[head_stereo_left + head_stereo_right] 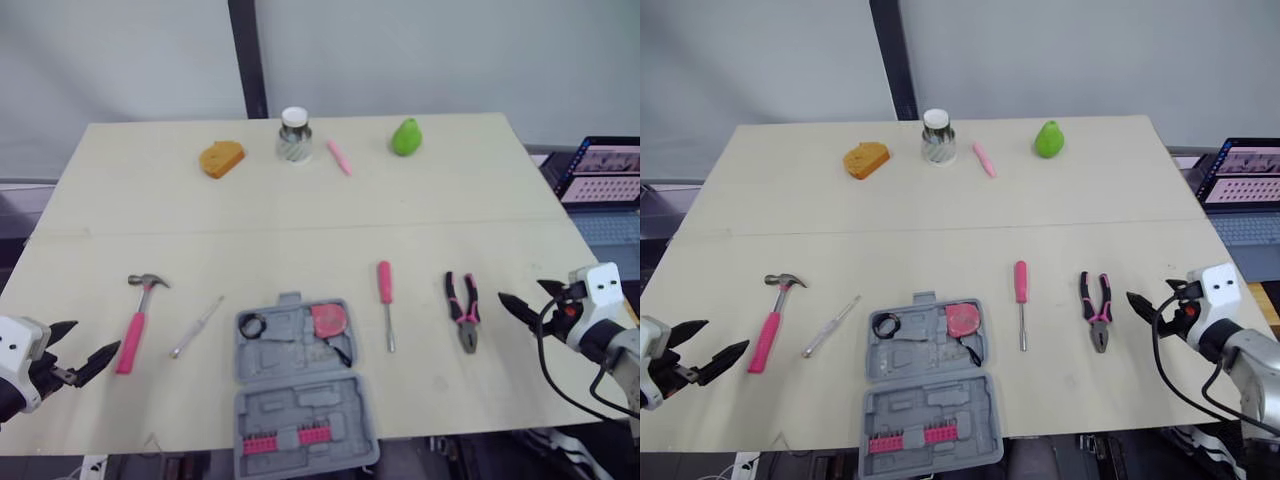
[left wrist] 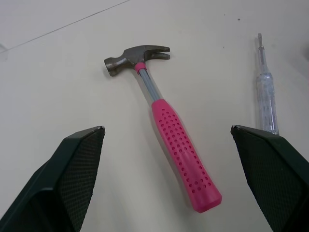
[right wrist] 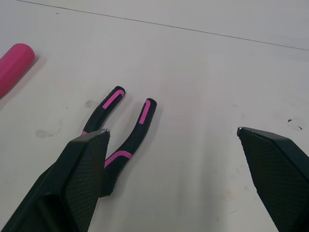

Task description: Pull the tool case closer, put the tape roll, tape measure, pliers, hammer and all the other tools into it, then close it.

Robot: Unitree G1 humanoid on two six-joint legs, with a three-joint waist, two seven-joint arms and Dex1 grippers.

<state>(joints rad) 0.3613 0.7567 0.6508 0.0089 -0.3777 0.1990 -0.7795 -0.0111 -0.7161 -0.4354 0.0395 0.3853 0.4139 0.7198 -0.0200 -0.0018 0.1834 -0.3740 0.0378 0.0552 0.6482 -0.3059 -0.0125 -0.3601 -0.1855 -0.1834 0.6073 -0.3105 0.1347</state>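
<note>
One hammer (image 1: 137, 322) just beside left pincer (image 1: 98, 335)

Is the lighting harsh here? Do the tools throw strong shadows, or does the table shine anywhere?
Left eye view: soft, even light; the table shows no glare, and a laptop screen glows to the table's right. Left wrist view: the hammer casts only a faint, soft-edged shadow. Right wrist view: the same under the pliers.
</note>
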